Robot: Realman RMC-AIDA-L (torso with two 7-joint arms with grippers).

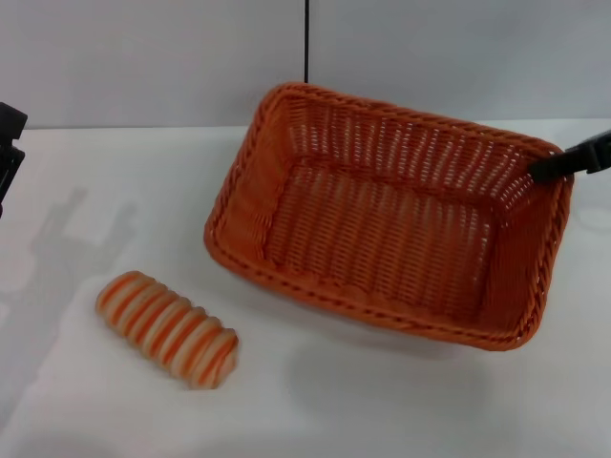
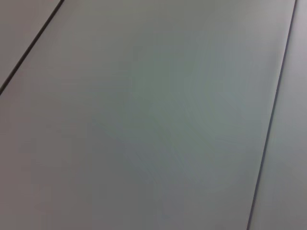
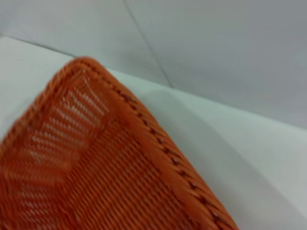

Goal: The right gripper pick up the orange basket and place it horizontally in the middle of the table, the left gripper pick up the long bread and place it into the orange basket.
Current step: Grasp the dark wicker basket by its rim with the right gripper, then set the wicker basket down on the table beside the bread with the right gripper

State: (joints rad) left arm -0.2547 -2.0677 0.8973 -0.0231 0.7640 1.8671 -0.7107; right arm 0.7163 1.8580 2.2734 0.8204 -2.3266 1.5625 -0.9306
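The orange basket (image 1: 387, 215) sits on the white table (image 1: 115, 191), right of the middle and nearer the far edge, its long side running across and skewed a little, its opening facing up and empty. The right gripper (image 1: 558, 164) reaches in from the right edge of the head view and meets the braided rim at the basket's far right corner; only a dark tip shows, and whether the fingers pinch the rim cannot be told. The long bread (image 1: 167, 328) lies on its side toward the near left part of the table, well apart from the basket, angled across. The left gripper (image 1: 10, 153) hangs at the left edge, off the bread.

The right wrist view adds a close look at one basket corner (image 3: 96, 158), with woven wall, braided rim and bare tabletop beyond. The left wrist view shows only grey wall panels (image 2: 153, 115) with thin dark seams. Behind the table stands a pale grey wall (image 1: 153, 57) with one dark vertical seam.
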